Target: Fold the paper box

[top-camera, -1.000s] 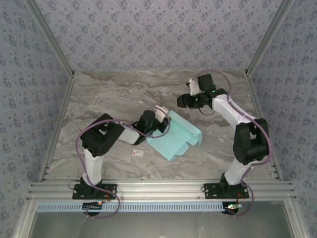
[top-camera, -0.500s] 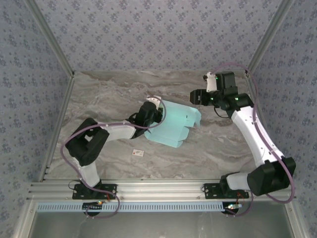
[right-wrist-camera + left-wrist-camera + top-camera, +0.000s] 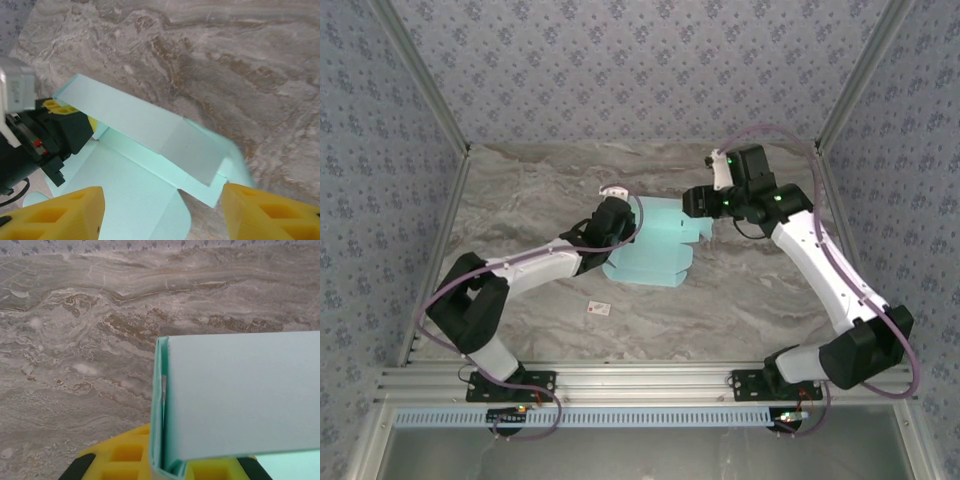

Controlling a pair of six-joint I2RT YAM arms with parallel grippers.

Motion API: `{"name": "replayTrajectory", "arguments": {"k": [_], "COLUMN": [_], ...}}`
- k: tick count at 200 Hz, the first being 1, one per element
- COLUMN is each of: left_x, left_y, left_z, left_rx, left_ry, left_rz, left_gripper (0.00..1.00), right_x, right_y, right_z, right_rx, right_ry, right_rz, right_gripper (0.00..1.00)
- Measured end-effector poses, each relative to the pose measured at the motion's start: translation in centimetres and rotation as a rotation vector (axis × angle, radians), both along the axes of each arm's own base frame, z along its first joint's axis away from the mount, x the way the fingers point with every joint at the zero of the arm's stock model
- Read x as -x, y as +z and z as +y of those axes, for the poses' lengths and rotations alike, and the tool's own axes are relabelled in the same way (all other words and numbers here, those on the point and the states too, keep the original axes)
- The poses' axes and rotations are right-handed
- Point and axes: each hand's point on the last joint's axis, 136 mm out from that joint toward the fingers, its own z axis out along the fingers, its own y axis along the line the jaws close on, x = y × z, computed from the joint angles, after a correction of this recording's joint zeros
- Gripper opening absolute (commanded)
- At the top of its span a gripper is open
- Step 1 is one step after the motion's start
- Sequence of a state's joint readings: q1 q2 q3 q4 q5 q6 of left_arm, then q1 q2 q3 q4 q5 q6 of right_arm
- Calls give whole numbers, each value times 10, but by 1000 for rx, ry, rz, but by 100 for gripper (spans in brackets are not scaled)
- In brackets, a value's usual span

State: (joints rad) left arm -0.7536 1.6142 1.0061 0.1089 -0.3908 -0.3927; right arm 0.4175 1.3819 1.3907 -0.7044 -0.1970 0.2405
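Note:
The paper box (image 3: 655, 250) is a light turquoise card sheet with flaps, lying partly folded in the middle of the marble table. My left gripper (image 3: 628, 222) is shut on its left edge, and one long panel (image 3: 240, 395) stands raised along the back edge. In the left wrist view the card edge sits pinched between the yellow fingers (image 3: 125, 460). My right gripper (image 3: 694, 200) hovers open just above the sheet's far right end. In the right wrist view its gripper (image 3: 165, 215) straddles the paper box (image 3: 135, 185) without touching it, and the left gripper (image 3: 50, 135) is at the left.
A tiny white tag with a red mark (image 3: 600, 309) lies on the table in front of the box. Patterned walls close off the back and sides. An aluminium rail (image 3: 640, 380) runs along the near edge by the arm bases.
The left arm has stretched out and carried the box away from the front toward the table's middle. The right gripper swung out to the right, then back toward the box's right end.

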Motion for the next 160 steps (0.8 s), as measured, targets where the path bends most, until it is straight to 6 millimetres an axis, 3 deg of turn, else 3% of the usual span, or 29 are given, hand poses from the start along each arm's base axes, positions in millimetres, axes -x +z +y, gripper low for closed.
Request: {"name": "replayTrajectory", "arguments": {"k": [55,114,160], "left_x": [3,4,4], "left_y": [23,20,20], "left_z": [4,6,6], "left_rx": [44,34,34], "left_ry": [15,19,20], "left_rz": [-31,-22,-21], "left_gripper": [0,0,0], "right_x": [-3,-8,-14], "right_y": [-31,-30,-19], "right_z": [31,33,50], "right_rx": [34,37,-82], "right_ry": [44,14,20], "right_rz": [79,69,55], "right_gripper": [64,64,62]}}
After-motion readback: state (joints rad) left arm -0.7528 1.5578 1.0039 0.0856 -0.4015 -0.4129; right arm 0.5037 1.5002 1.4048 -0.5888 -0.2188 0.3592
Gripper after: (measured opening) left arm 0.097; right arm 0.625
